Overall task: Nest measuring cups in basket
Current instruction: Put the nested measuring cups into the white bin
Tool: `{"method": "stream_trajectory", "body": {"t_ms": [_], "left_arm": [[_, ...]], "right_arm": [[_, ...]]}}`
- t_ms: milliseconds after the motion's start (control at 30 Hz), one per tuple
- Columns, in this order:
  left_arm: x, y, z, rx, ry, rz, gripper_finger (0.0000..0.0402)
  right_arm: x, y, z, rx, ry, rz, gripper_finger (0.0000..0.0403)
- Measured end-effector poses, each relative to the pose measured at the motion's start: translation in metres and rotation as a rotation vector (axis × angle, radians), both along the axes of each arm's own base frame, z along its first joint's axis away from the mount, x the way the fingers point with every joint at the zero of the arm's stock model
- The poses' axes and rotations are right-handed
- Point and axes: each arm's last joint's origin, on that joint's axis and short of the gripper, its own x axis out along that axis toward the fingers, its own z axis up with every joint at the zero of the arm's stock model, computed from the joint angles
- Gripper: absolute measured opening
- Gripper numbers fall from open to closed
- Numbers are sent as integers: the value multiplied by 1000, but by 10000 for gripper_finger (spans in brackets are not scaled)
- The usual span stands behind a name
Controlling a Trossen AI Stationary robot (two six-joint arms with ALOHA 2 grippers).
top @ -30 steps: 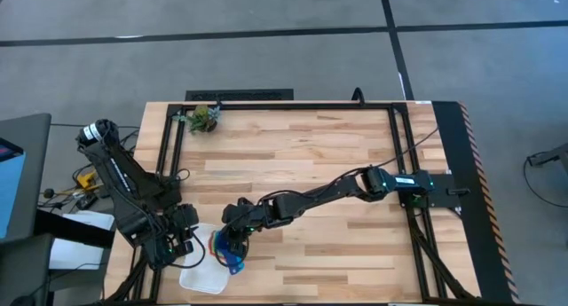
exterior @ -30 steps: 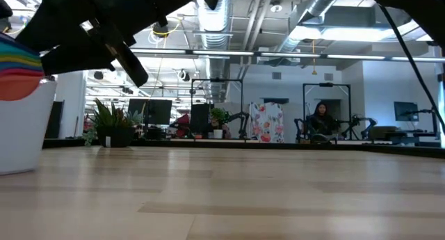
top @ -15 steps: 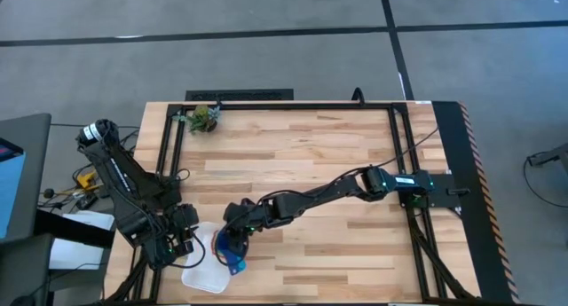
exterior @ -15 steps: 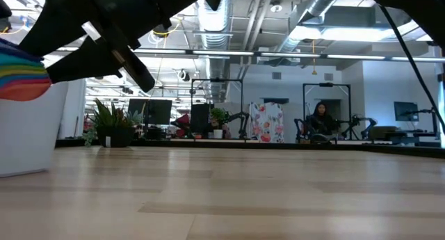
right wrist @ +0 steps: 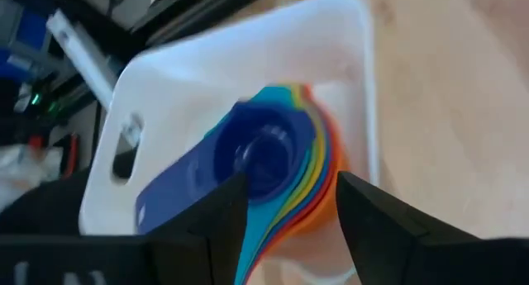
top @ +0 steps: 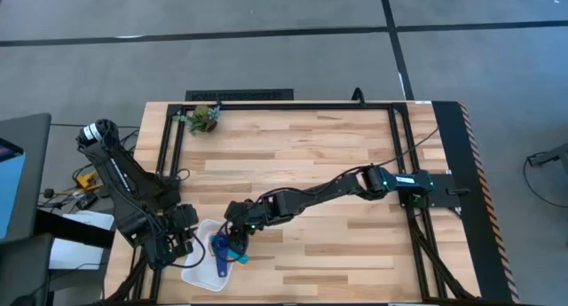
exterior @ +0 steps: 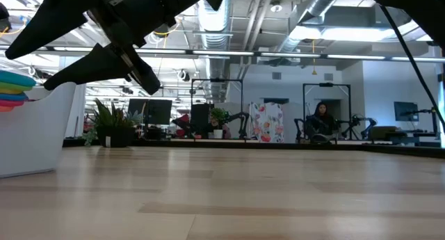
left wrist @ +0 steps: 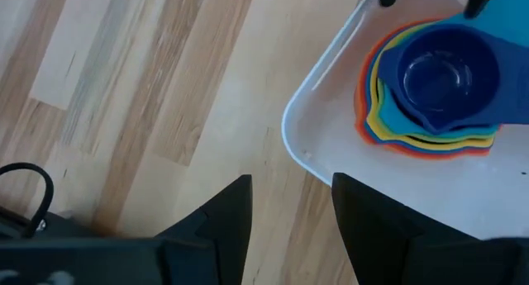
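1. High view: white basket [top: 202, 272] sits at the near left corner of the wooden table [top: 302, 146]. Stack of nested measuring cups [top: 219, 253] lies inside it, dark blue cup on top, handle pointing toward the table's front edge. Right gripper [top: 238, 244] reaches across from the right side and hangs over the basket's right rim, just above the stack; fingers apart, nothing between them. Left gripper [top: 177, 246] waits just left of the basket, near the table edge. Small green plant clump [top: 206, 118] at the far left corner, well apart from everything.

2. Low view: basket wall [exterior: 31, 132] at far left, rainbow rims of the cups [exterior: 14, 95] showing above it. Dark fingers [exterior: 104, 56] of an arm spread wide above & beside the stack, not touching it. A person sits in the room behind.

3. Left wrist view: basket corner [left wrist: 310, 140], cup stack [left wrist: 434, 87] w/ dark blue on top, then light blue, yellow, orange-red rims. Own fingers [left wrist: 227, 219] parted, empty, over bare wood.

4. Right wrist view: looks down into basket [right wrist: 190, 70]; dark blue cup [right wrist: 260, 157] directly ahead, coloured rims fanning out beneath. Own fingers [right wrist: 219, 211] released, standing either side of the stack, gripping nothing.
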Motion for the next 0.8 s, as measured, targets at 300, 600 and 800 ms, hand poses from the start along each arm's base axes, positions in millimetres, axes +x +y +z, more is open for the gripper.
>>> {"method": "stream_trajectory", "body": {"t_ms": [300,600,800], "left_arm": [[3,-12,2,-82,-55,-78,158],[15,-48,-9,-192,-99,-240,158],[26,-62,-39,-168,37,-261,158]], "right_arm": [[-38,30,35,-102,141,127,174],[-59,72,8,-230,268,45,130],[-49,64,-8,-309,235,-82,107]]}}
